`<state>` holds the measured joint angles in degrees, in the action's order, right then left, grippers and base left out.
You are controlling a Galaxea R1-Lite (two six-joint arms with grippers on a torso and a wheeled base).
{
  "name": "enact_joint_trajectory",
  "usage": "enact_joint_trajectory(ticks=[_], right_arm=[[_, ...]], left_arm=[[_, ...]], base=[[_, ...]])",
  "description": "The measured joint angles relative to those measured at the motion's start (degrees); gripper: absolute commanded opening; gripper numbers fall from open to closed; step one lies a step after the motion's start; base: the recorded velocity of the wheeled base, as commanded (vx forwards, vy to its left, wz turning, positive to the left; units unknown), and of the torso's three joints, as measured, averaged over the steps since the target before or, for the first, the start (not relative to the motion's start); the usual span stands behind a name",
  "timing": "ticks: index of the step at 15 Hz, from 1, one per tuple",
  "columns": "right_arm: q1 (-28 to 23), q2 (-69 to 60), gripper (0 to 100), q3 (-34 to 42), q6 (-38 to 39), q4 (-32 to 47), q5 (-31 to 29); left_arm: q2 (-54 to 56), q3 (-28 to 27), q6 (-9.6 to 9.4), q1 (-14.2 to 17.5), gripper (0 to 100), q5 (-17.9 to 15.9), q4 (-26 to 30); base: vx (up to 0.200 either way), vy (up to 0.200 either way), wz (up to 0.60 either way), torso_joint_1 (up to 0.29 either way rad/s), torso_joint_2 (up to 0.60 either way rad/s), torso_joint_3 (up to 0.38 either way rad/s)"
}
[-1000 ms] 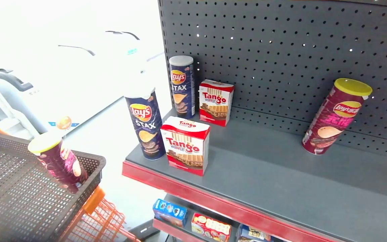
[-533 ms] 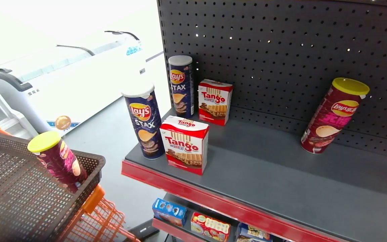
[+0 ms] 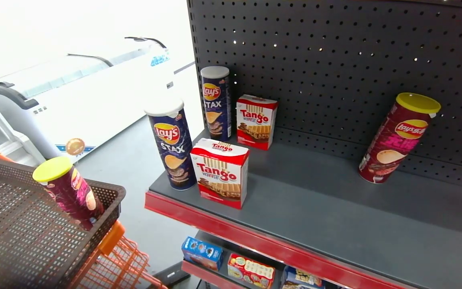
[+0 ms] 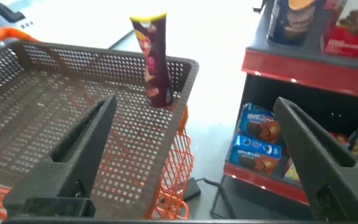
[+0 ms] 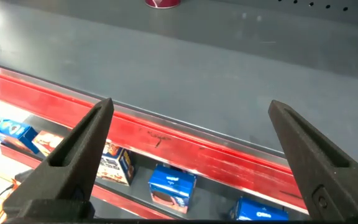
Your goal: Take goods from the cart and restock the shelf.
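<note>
Standing close to upright in the corner of the cart basket [image 3: 92, 241] nearest the shelf [image 3: 315, 200], the maroon chip can [image 3: 72, 192] lies ahead of the left claw [image 4: 193, 101], whose fingers are spread wide and empty. Its long axis runs near vertical, so a sideways pinch on the body looks right. The right claw [image 5: 189, 104], also spread and empty, hangs over the shelf's red front edge, farther from the can.

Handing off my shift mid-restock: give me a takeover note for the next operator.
Left gripper: open, empty, facing the brown perforated cart basket.
Right gripper: open, empty, facing the red front edge of the grey shelf.
Done: one yellow-lidded maroon chip can on the shelf by the pegboard.
Left: the matching can standing in the basket corner, to be shelved.
</note>
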<state>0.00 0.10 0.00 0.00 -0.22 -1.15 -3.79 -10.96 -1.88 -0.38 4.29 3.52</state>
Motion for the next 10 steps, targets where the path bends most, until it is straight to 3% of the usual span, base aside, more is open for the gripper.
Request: enact_joint_trajectory(ticks=[2, 6, 8, 10], right_arm=[[0.0, 0.0, 100, 0.0, 0.02, -0.02, 0.0], [0.0, 0.0, 100, 0.0, 0.0, -0.02, 0.0], [0.0, 0.0, 100, 0.0, 0.0, -0.02, -0.02], [0.0, 0.0, 100, 0.0, 0.0, -0.02, -0.05]], left_arm=[[-7.12, -5.3, 0.18, 0.3, 100, 1.4, 1.37], [-23.03, -11.95, 0.68, 7.16, 100, -4.91, 0.96], [-31.32, -12.52, 0.76, 8.97, 100, -6.06, -3.68], [-41.44, -11.73, 0.38, 10.68, 100, -6.53, -12.61]], base=[[0.0, 0.0, 0.0, 0.0, 0.0, 0.0], [0.0, 0.0, 0.0, 0.0, 0.0, 0.0], [0.0, 0.0, 0.0, 0.0, 0.0, 0.0], [0.0, 0.0, 0.0, 0.0, 0.0, 0.0]])
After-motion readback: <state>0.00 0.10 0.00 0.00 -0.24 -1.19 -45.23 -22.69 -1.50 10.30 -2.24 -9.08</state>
